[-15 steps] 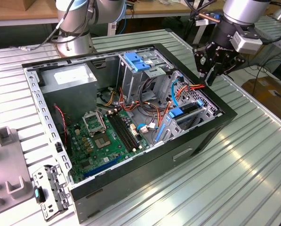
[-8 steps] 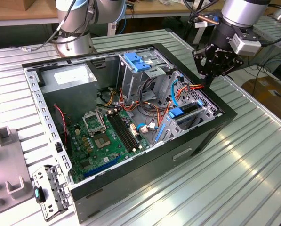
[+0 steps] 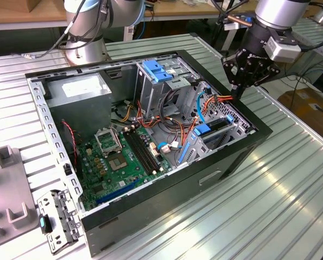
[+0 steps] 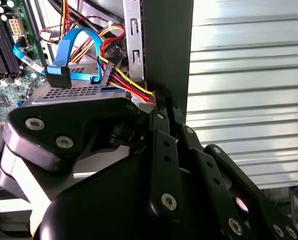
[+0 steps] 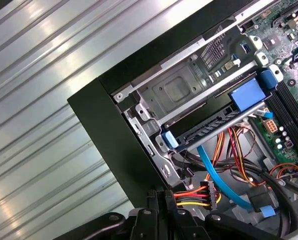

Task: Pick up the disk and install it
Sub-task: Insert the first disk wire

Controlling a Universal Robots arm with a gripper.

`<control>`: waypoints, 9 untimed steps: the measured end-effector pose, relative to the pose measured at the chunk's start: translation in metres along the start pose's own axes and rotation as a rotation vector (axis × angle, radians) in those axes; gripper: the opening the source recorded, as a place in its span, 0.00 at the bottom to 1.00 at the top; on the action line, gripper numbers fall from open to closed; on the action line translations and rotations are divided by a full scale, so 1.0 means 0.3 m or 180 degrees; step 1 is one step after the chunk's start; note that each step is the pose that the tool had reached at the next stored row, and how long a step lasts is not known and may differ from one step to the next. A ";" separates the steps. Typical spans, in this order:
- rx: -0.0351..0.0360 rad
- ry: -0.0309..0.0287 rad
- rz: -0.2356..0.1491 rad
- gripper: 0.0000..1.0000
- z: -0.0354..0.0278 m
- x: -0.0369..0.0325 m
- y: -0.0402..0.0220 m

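A silver worktop (image 3: 291,184) with long ridges fills most of the exterior view. Behind it, along the top of the frame, stand wooden benches. A cardboard box (image 3: 312,105) sits low at the right edge. A grey tray (image 3: 7,179) lies at the lower left.

A black case (image 3: 166,200) lies open on the worktop. Inside are a green board (image 3: 115,162) and a grey box (image 3: 77,89) in its upper left part. There is also a tall cage with a blue latch (image 3: 158,70) on top, and lots of wires (image 3: 172,127). The disk (image 3: 215,127) sits in a small cage in the case's corner, right of the middle of the frame. In the first wrist view the disk (image 5: 211,125) shows just its thin edge, with blue rails at both ends.

The tool (image 3: 238,93) hangs at the upper right, just above the case's rim. In the second wrist view the tool (image 4: 164,100) has its fingers nearly closed with something held between them, close to red and yellow wires. I cannot tell if its tip touches the rim.
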State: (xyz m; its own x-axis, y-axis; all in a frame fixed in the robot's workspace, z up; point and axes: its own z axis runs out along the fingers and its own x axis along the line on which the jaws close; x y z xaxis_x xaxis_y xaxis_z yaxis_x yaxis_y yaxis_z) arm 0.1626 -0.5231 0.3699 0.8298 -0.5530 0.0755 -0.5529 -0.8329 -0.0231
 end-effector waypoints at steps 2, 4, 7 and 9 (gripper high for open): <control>-0.0012 0.0004 0.0151 0.16 0.000 -0.001 0.001; -0.0014 0.0004 0.0180 0.16 0.000 -0.006 0.004; -0.0016 0.0005 0.0205 0.16 0.000 -0.006 0.004; -0.0027 0.0008 0.0350 0.16 0.000 -0.007 0.005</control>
State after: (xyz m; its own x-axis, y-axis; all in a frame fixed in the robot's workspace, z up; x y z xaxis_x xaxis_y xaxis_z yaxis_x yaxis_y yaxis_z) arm 0.1601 -0.5231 0.3697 0.7639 -0.6409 0.0755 -0.6412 -0.7670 -0.0230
